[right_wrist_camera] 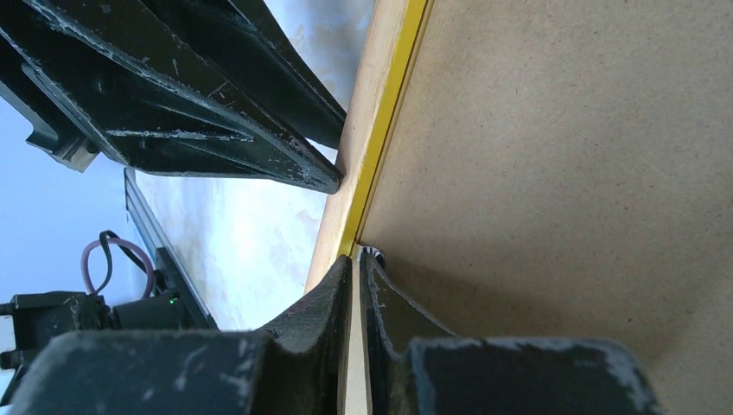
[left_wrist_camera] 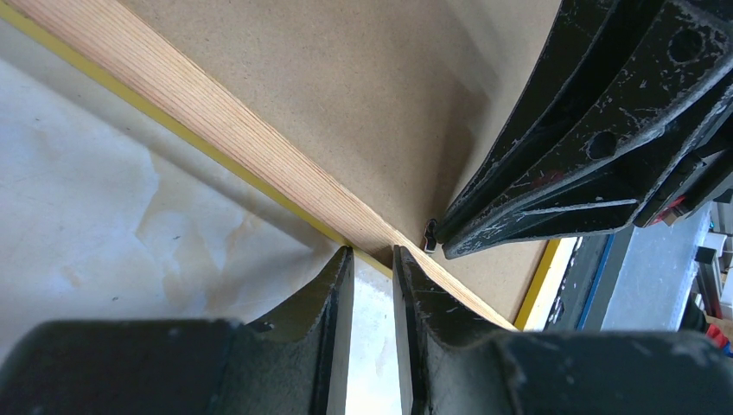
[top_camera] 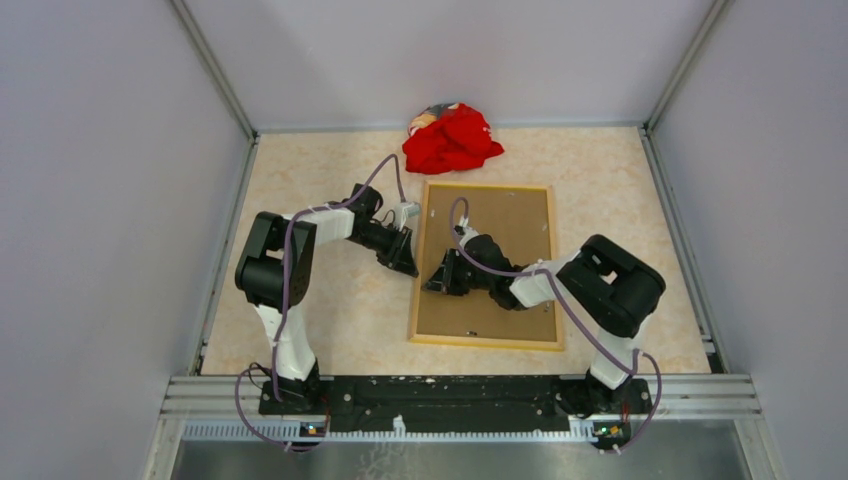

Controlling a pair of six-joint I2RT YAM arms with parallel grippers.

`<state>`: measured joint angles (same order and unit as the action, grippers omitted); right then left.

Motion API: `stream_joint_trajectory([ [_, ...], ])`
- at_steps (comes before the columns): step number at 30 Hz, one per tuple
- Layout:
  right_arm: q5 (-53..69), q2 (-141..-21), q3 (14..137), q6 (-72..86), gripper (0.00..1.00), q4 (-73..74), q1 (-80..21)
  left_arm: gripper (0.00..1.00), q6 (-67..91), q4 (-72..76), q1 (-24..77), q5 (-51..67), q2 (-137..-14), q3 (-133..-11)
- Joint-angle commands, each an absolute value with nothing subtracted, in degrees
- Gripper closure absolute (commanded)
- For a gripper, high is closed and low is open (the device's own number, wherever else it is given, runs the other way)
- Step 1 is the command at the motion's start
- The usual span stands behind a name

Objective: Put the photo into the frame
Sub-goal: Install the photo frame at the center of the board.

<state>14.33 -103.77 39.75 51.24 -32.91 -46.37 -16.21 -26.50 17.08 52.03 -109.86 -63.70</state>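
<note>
The right gripper [right_wrist_camera: 356, 259], closed, touches the frame [right_wrist_camera: 380, 86] beside the backing panel [right_wrist_camera: 562, 173].

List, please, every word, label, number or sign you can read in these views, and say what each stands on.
None can be read in any view.
The frame, the brown backing panel and the red cloth show no print.
The left tool and the right tool show only scuffed black surfaces, no marking.

I see the frame [top_camera: 486, 342] in pale striped wood grain edged bright yellow, a plain brown backing panel [top_camera: 510, 225], a red cloth [top_camera: 452, 140] and a cream marbled worktop [top_camera: 330, 310]. My left gripper [left_wrist_camera: 373, 255] and right gripper [right_wrist_camera: 356, 259] are black.
</note>
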Motion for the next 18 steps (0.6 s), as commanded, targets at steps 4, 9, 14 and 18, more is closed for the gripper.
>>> stream_joint_trajectory([
  [4,10.78,-105.97,39.77,50.98,0.92,-33.22,-46.76,0.71,-17.54,-28.08,17.48,51.63,-107.85,-63.45],
  [9,10.84,-105.61,39.62,51.05,0.92,-33.45,-46.75,0.71,-17.62,-28.27,17.49,51.59,-107.74,-63.46],
  [14,13.72,-101.42,41.29,50.69,0.84,-29.97,-46.16,0.70,-18.22,-30.01,17.42,51.68,-107.31,-64.48],
  [18,15.02,-92.73,42.93,47.94,0.65,-22.74,-43.09,0.57,-18.78,-32.96,16.04,53.55,-106.23,-67.37],
])
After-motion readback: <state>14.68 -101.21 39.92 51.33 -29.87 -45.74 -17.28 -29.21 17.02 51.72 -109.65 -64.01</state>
